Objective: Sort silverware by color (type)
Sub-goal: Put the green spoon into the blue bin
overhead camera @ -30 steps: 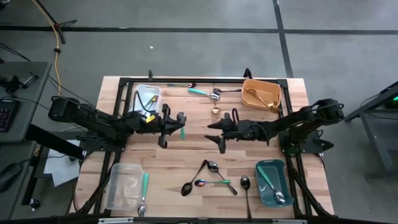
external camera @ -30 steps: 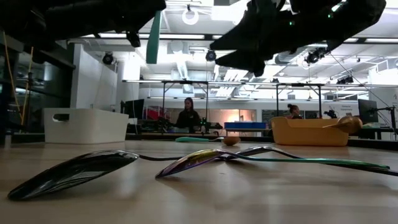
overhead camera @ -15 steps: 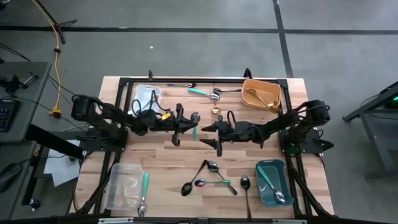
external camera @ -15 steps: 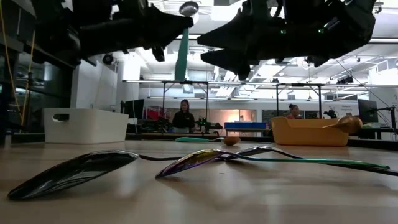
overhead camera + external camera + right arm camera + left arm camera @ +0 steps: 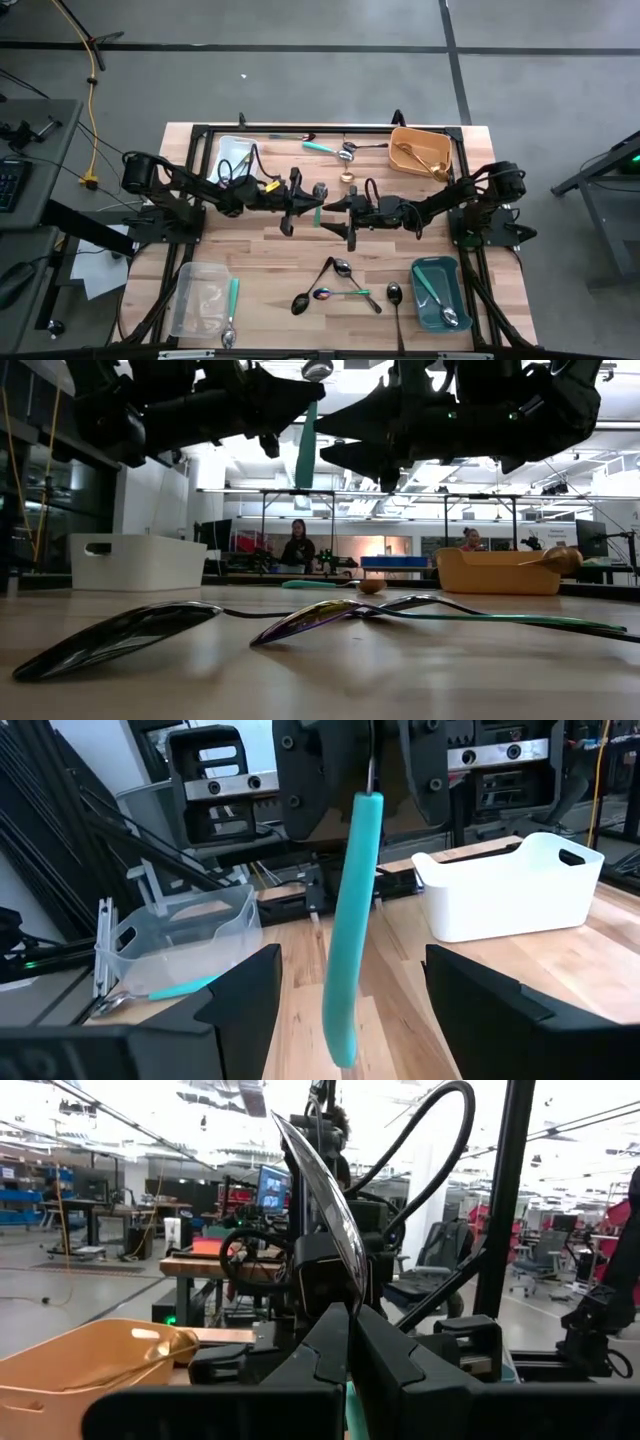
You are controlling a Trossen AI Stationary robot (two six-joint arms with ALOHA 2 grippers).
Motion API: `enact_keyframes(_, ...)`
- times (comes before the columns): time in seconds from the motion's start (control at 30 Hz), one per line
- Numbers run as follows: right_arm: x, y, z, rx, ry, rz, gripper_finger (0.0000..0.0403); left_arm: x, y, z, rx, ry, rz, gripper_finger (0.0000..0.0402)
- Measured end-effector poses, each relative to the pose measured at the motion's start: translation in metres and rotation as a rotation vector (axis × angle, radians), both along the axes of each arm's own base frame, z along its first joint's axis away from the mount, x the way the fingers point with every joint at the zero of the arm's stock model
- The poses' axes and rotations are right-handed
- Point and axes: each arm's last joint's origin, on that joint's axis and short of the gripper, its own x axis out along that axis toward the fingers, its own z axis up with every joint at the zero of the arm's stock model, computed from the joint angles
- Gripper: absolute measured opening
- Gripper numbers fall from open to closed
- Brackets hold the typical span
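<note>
My left gripper [image 5: 308, 200] is shut on a silver spoon with a teal handle, high above the table's middle. Its bowl [image 5: 317, 370] is on top and its teal handle [image 5: 350, 920] hangs straight down. My right gripper [image 5: 350, 1020] faces it from the table's right, open. Its two fingers stand wide on either side of the handle's lower end without touching it. More silverware lies on the wood near the front: a black spoon [image 5: 120, 635], a rainbow spoon [image 5: 310, 618] and others [image 5: 340, 280]. My left gripper pinches the spoon between its two fingers at the metal neck [image 5: 346, 1305] just under the bowl. The fingers come nearly level from the table's left and lie across the spoon. The spoon stands upright, lifted clear, with its handle hanging below the fingers.
A white bin [image 5: 235, 155] stands at the far left and an orange bin [image 5: 420, 150] with gold spoons at the far right. A teal bin [image 5: 438, 290] holding a spoon is near right, a clear bin [image 5: 200, 300] near left. Some utensils [image 5: 335, 150] lie by the far edge.
My left gripper has carried the spoon toward the table's right, up to my right gripper, keeping it upright. My right gripper has tipped toward level and edged closer. The teal handle now hangs between its open fingers.
</note>
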Motion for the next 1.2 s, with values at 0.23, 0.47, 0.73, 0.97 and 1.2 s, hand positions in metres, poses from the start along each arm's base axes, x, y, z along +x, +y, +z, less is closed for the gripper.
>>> enact_keyframes(0.23,0.000,0.002,0.000,-0.045,0.000,0.038,0.0240,0.000,0.000,0.000,0.000,0.000,-0.001,0.0001)
enact_keyframes(0.47,0.000,0.002,0.001,-0.046,-0.009,0.036,0.0240,0.000,-0.001,0.000,0.008,-0.001,0.001,0.0001)
enact_keyframes(0.73,0.013,0.006,0.016,-0.041,-0.034,0.037,0.0240,0.007,-0.012,0.002,0.022,-0.011,-0.004,0.0001)
enact_keyframes(0.97,0.018,0.006,0.017,-0.045,0.013,0.037,0.0240,0.009,-0.014,-0.001,0.021,0.000,0.010,0.0001)
enact_keyframes(1.2,0.018,0.006,0.011,-0.051,0.071,0.037,0.0161,0.009,-0.014,-0.002,0.032,-0.001,0.013,0.0001)
